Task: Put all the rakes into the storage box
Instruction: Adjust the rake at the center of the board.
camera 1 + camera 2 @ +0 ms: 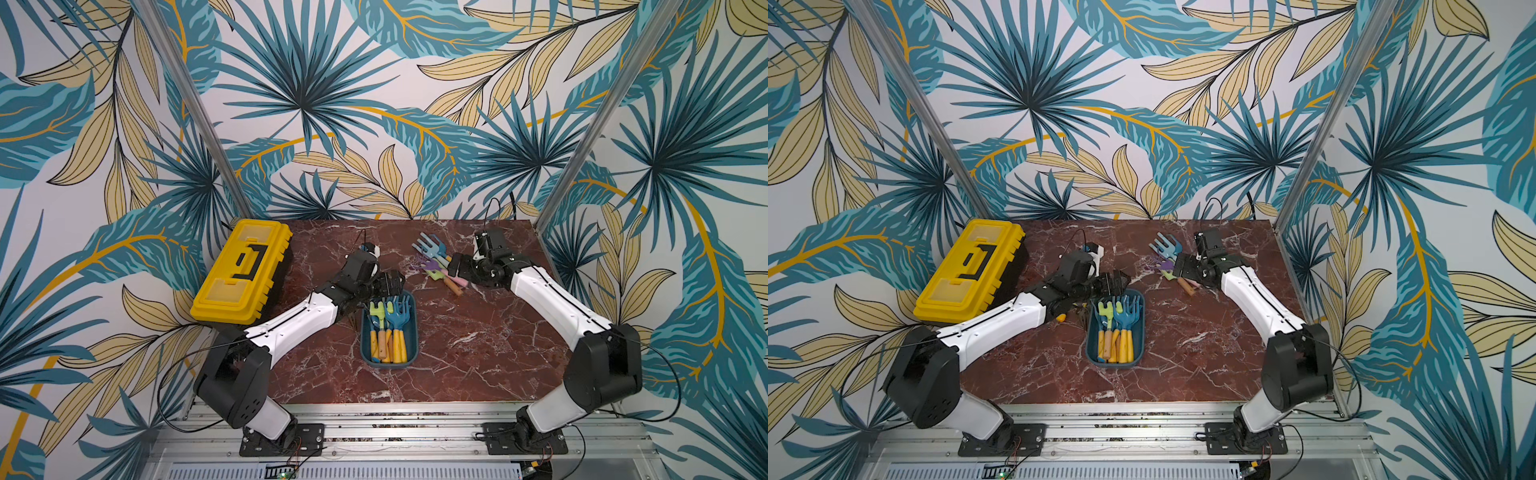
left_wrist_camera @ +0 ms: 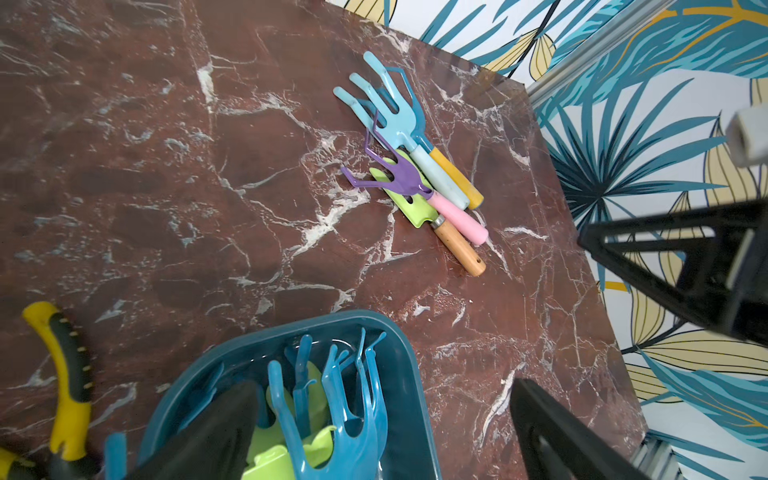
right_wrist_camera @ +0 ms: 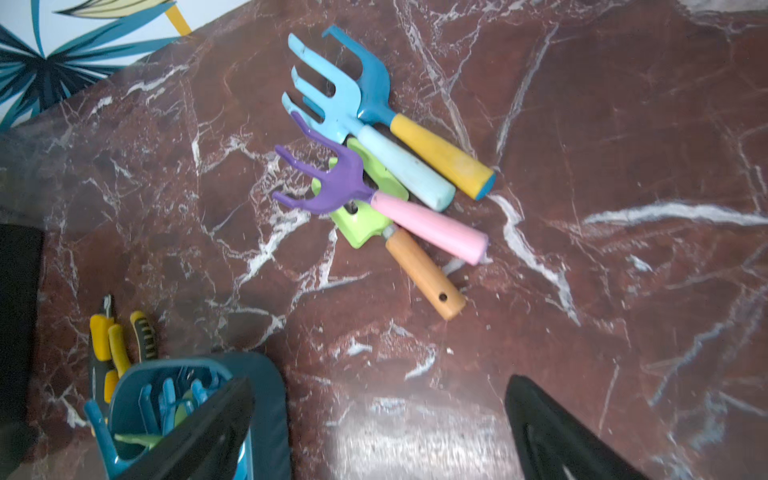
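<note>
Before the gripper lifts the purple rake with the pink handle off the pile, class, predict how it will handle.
The purple rake looks rigid, so it should probably stay stiff. Its smooth, tapered pink handle may slip in the jaws. It rests on the green tool, so lifting it will likely nudge that.

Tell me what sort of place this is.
Most likely a staged robot test cell, not a real shed: left arm and right arm mounted on an aluminium rail, a printed leaf backdrop, and bright rakes on a marble-pattern tabletop.
</note>
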### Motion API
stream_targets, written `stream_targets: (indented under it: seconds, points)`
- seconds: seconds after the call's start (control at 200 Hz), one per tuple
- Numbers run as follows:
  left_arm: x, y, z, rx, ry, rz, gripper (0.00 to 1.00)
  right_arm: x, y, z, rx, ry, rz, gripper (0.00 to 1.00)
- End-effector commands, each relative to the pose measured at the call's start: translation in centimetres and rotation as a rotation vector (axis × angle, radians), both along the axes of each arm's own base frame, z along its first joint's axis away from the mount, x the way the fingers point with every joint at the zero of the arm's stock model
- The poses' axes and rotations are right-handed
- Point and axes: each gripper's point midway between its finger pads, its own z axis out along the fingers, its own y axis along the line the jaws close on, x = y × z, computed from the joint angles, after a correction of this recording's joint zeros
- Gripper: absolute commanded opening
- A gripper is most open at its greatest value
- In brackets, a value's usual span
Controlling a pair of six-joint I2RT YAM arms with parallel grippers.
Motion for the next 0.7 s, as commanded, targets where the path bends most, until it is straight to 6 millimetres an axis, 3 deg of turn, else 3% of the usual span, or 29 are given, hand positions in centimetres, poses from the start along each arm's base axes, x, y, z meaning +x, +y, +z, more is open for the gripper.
stream_targets:
  seconds: [0.0,0.11,0.24,0.446,0.566,0.696]
  points:
    - [0.6,0.6,1.1,0.041,-0.016,0.02,1.0,3.0,0.5,-1.4,0.07,0.021,0.046,0.99]
    - [0.5,0.9,1.1,0.053,-0.012,0.031,1.0,5.8,2.0,-3.2,0.15,0.062,0.121,0.96]
    - [0.2,1.6,0.7,0.071,-0.005,0.049,1.0,7.7,3.5,-5.3,0.174,0.112,0.196,0.93]
    - [-0.1,2.0,0.4,0.084,0.002,0.056,1.0,10.4,3.8,-8.6,0.136,0.163,0.239,0.93]
    - [-0.3,2.3,0.0,0.088,0.007,0.066,1.0,10.2,4.3,-10.6,0.154,0.236,0.263,0.91]
    - [-0.5,2.5,-0.4,0.083,0.01,0.074,1.0,8.2,4.5,-12.2,0.149,0.295,0.268,0.91]
